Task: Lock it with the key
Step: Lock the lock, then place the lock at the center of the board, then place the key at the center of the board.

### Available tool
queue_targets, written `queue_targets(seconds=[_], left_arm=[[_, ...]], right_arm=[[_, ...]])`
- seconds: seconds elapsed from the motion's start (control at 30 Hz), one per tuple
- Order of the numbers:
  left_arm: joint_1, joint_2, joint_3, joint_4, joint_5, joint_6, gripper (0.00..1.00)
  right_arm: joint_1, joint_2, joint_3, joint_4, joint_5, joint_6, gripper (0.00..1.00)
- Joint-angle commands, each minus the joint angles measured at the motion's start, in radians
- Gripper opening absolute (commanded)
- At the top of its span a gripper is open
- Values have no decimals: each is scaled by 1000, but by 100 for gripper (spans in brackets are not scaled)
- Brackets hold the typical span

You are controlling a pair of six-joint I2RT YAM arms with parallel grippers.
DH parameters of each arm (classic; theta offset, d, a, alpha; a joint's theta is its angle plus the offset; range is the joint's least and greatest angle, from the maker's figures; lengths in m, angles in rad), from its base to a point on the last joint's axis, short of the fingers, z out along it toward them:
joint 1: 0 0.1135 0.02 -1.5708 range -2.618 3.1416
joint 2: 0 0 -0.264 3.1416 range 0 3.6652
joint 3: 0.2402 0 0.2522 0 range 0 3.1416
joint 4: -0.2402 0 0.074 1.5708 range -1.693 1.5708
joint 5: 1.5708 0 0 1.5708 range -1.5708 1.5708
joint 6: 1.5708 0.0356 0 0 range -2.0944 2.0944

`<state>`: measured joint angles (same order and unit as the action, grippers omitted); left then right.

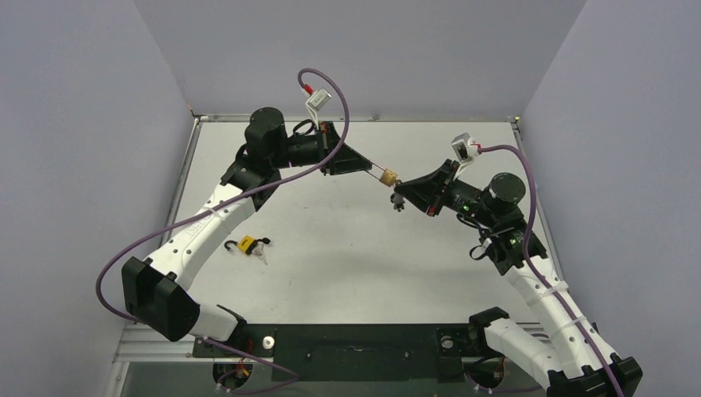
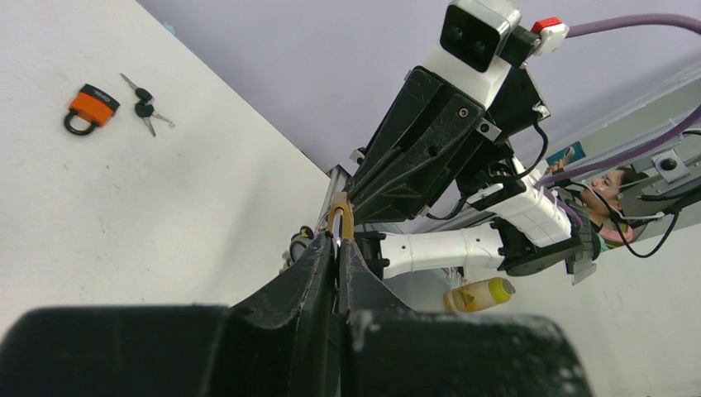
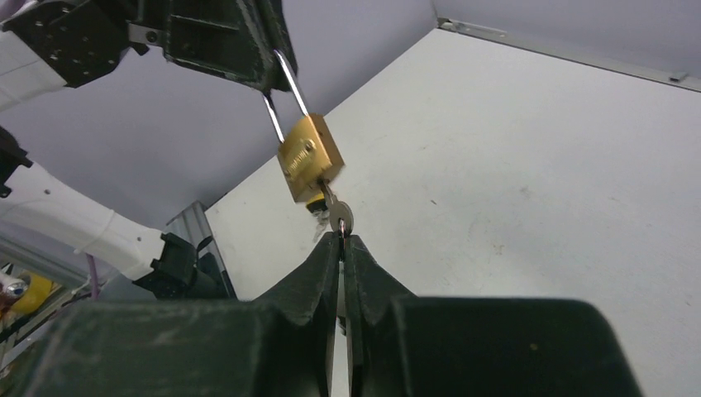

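Note:
A brass padlock hangs in the air between the two arms, above the middle of the table. My left gripper is shut on its steel shackle; the padlock shows edge-on at the tips in the left wrist view. A silver key sits in the underside of the padlock body. My right gripper is shut on the key's head; it also shows in the top view. More keys hang below it, partly hidden.
A yellow and black padlock lies with its keys on the table's left part; it also shows in the right wrist view. Grey walls close the table on three sides. A metal rail runs along the far edge.

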<state>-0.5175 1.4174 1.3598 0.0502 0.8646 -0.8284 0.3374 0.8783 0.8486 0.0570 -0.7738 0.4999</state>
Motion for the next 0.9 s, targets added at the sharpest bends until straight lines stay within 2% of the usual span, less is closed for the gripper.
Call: queue_targets(seconds=[0.0, 0.17, 0.33, 0.4, 0.6, 0.87], left_arm=[[83, -34, 20, 85, -3, -10, 0], [118, -2, -33, 124, -11, 1, 0], [102, 81, -105, 189, -83, -14, 0], [93, 131, -133, 223, -104, -20, 0], [61, 323, -174, 341, -112, -74, 0], [40, 557, -138, 377, -112, -87, 0]], right_arm=[[-62, -28, -33, -32, 70, -42, 0], [-117, -3, -63, -46, 101, -46, 0], [-89, 99, -38, -114, 221, -44, 0], [-57, 164, -9, -148, 337, -44, 0], [20, 414, 133, -234, 534, -18, 0], [27, 717, 280, -272, 587, 25, 0]])
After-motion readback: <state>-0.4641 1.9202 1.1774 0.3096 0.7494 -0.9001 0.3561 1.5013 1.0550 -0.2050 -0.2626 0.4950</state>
